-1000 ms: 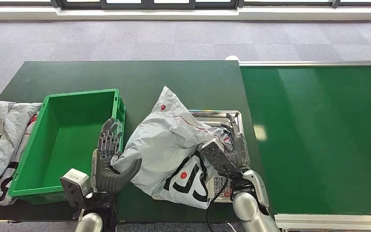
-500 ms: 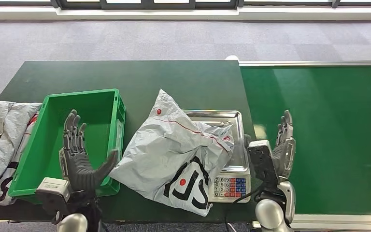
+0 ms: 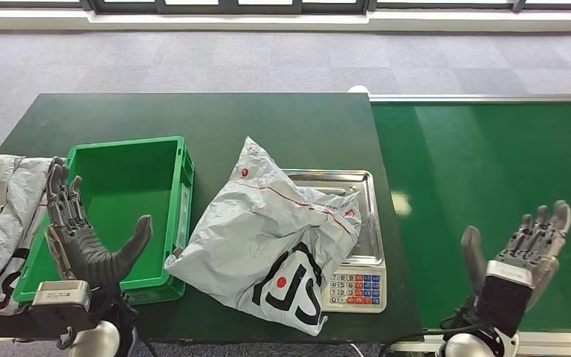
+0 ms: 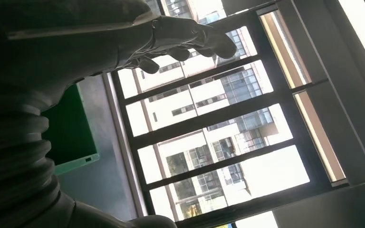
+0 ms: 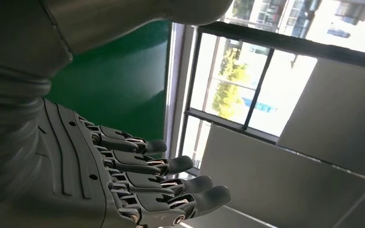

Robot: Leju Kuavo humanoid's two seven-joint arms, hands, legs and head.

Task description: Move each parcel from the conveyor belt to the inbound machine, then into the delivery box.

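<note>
A crumpled grey parcel bag [image 3: 271, 236] with black and red print lies on the steel scale [image 3: 364, 223] in the middle of the dark table, spilling off its left side. The green delivery box [image 3: 119, 195] stands to its left with nothing inside. My left hand [image 3: 85, 238] hovers over the box's near left corner, fingers spread, holding nothing. My right hand [image 3: 524, 256] is raised over the green conveyor belt [image 3: 491, 186] at the near right, fingers apart and holding nothing. The wrist views show the left hand [image 4: 123, 28] and the right hand [image 5: 123, 175] against windows.
Another grey parcel bag [image 3: 0, 216] lies at the table's left edge beside the box. The scale's keypad [image 3: 353, 288] faces the near edge. Grey carpet runs beyond the table.
Both hands have pulled outward from the parcel: the left from the box's right side to its near left corner, the right from beside the scale out over the belt. The parcel stays on the scale.
</note>
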